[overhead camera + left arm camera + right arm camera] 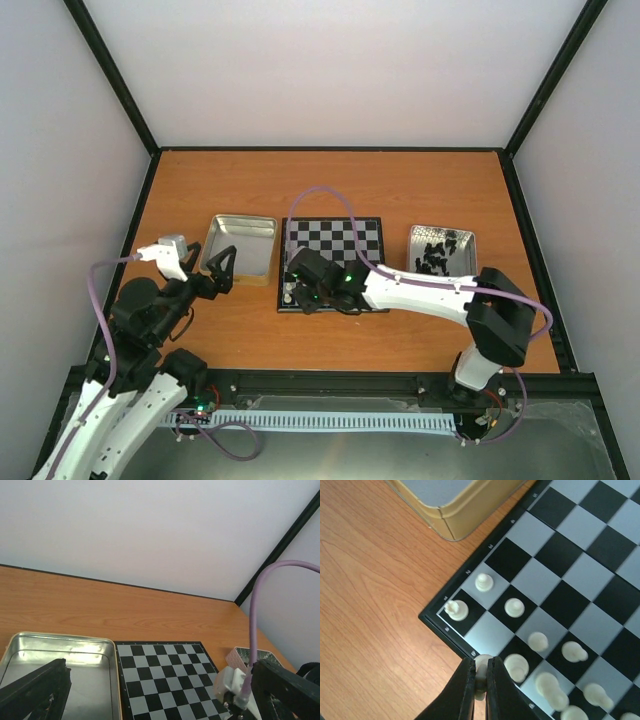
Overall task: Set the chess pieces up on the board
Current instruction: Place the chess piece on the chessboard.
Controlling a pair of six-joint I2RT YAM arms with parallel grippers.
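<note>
well, two metal tins flanked the board (340, 235) on the bench (330, 180). the right tin (466, 262) held a heap of black pieces (438, 252); the left tin (245, 238) showed its shiny metal floor.

the right arm (420, 290) reached low across the bench to the board's near left corner. the right arm's fingers (466, 690) were clamped on one cream-white piece (481, 661), held at the board's near rim, next to the corner square. whether that piece touched the board could not be told. the left arm (150, 310) sat folded by the left tin's near edge, and the left arm's fingers (37, 690) stood wide apart above that tin.

other cream-white pieces (514, 607) stood upright on the two nearest rows at that corner, each smaller than its square. the board lay flat between the tins, just beside the left one, with black and pale grey chequers inside a thin black rim.
</note>
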